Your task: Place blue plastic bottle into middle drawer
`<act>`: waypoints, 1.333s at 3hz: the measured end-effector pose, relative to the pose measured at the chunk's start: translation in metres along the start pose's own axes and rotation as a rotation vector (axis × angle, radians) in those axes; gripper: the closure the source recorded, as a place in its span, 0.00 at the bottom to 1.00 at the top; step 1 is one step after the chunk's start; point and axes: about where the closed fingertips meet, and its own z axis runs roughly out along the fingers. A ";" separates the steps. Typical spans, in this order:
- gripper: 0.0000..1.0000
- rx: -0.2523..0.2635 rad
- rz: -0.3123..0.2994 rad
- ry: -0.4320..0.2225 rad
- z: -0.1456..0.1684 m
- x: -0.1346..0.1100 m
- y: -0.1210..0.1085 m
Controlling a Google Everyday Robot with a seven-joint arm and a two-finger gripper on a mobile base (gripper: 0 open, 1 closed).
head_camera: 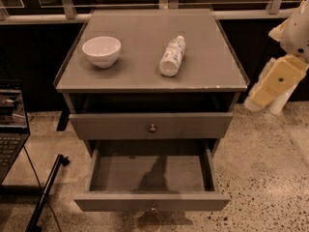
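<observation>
The blue plastic bottle (172, 56), whitish with a white cap and pale label, lies on its side on the grey cabinet top (145, 42), right of centre, cap pointing away. The middle drawer (152, 178) is pulled out below, open and empty, with its front and knob (153, 208) nearest me. The drawer above it (151, 125) is pushed in. My gripper (256, 100) hangs at the end of the white and tan arm at the right edge, beside the cabinet's right side, well apart from the bottle and holding nothing I can see.
A white round bowl (101, 50) stands on the cabinet top at the left. A laptop (10, 129) on a stand is at the left edge, with a black pole (46, 192) on the speckled floor. A railing runs behind the cabinet.
</observation>
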 end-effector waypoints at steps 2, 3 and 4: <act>0.00 0.051 0.550 -0.255 0.028 0.010 -0.070; 0.00 0.042 0.582 -0.263 0.032 0.007 -0.071; 0.00 0.086 0.578 -0.224 0.029 0.012 -0.071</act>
